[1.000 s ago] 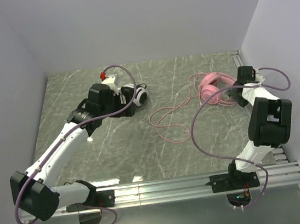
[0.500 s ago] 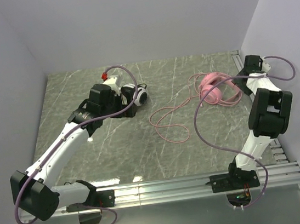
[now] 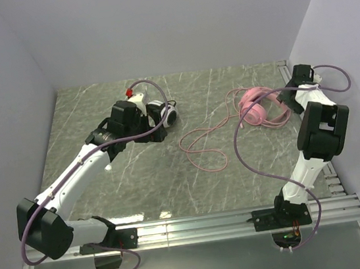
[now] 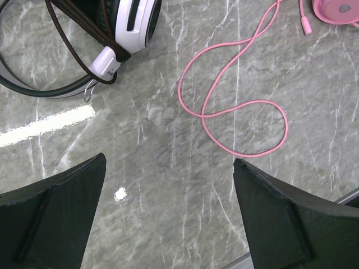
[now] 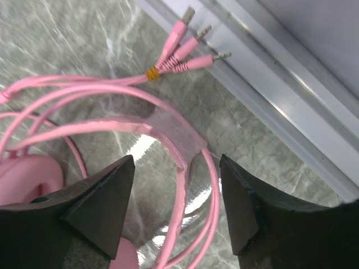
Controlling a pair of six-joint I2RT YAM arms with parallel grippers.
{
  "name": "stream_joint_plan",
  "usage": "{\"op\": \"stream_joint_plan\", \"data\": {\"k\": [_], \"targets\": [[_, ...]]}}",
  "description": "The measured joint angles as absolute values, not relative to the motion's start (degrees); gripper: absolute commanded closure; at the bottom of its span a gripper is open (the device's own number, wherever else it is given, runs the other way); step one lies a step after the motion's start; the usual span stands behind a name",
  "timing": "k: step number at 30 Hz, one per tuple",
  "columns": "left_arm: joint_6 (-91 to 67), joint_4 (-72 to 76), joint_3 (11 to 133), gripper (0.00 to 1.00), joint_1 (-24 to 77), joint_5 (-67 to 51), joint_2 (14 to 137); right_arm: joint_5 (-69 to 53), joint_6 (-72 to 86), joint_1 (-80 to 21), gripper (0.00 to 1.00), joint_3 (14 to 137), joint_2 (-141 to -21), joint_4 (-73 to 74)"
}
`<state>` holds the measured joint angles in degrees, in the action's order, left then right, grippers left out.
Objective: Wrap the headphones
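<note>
The black and white headphones point(image 3: 166, 114) lie at the back left of the table; an ear cup point(image 4: 138, 19) and the looped black cable point(image 4: 72, 38) show at the top of the left wrist view. My left gripper point(image 4: 168, 216) hovers open over bare table just short of them, holding nothing. The pink headphones point(image 3: 255, 107) lie at the back right, their pink cable point(image 3: 202, 148) trailing toward the middle. My right gripper point(image 5: 176, 196) is open, its jaws straddling the pink headband point(image 5: 175, 133) and cable loops without pinching them. The pink plugs point(image 5: 188, 51) lie beside the rail.
An aluminium rail point(image 5: 269, 95) runs along the right table edge, close to the right gripper point(image 3: 290, 96). Grey walls enclose the table on three sides. A loop of pink cable point(image 4: 241, 115) lies to the right of the left gripper point(image 3: 154, 126).
The right wrist has moved slightly back and toward the right rail and settled over the pink headband. The left arm has shifted slightly toward the black and white headset.
</note>
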<state>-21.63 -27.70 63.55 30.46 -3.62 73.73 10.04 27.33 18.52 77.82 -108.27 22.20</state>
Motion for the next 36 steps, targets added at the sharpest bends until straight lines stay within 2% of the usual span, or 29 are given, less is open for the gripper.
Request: {"op": "stream_joint_plan", "data": {"k": [5, 7, 11, 16, 17, 20, 24, 25, 26, 29, 31, 36], "targets": [[-21.6, -27.7, 63.5, 0.01, 30.5, -3.8, 73.8, 9.9, 26.7, 18.2, 0.21, 76.1, -108.3, 22.6], [-21.6, -27.7, 63.5, 0.01, 30.5, -4.1, 73.8, 9.9, 26.5, 18.2, 0.21, 75.3, -108.3, 22.9], [-21.6, -27.7, 63.5, 0.01, 30.5, -4.4, 73.9, 10.6, 26.5, 18.1, 0.32, 75.0, -108.3, 24.1], [-21.6, -27.8, 63.5, 0.01, 30.5, -4.7, 74.2, 13.3, 27.4, 16.8, 0.34, 75.3, -109.6, 26.5], [-21.6, -27.8, 63.5, 0.01, 30.5, -4.7, 74.2, 13.5, 27.6, 16.3, 0.51, 75.2, -109.7, 26.7], [-21.6, -27.9, 63.5, 0.01, 30.5, -4.8, 74.3, 14.5, 28.4, 15.1, 0.64, 74.2, -109.9, 26.7], [-21.6, -28.1, 63.5, 0.01, 30.5, -5.0, 74.4, 14.5, 29.5, 14.9, 0.64, 71.6, -108.8, 24.2], [-21.6, -28.2, 63.5, 0.01, 30.5, -5.1, 74.5, 14.2, 29.8, 14.9, 0.76, 70.7, -108.4, 23.3], [-21.6, -28.2, 63.5, 0.01, 30.5, -5.1, 74.5, 14.1, 29.8, 14.9, 0.82, 70.1, -108.0, 22.8], [-21.6, -28.2, 63.5, 0.01, 30.5, -5.2, 74.5, 13.7, 30.7, 14.5, 0.84, 67.6, -106.6, 20.6], [-21.6, -28.2, 63.5, 0.01, 30.5, -5.2, 74.5, 13.9, 31.1, 14.2, 0.94, 65.9, -105.4, 19.5], [-21.6, -28.2, 63.5, 0.01, 30.5, -5.3, 74.5, 13.5, 32.3, 14.1, 0.96, 61.9, -102.4, 18.3]]}}
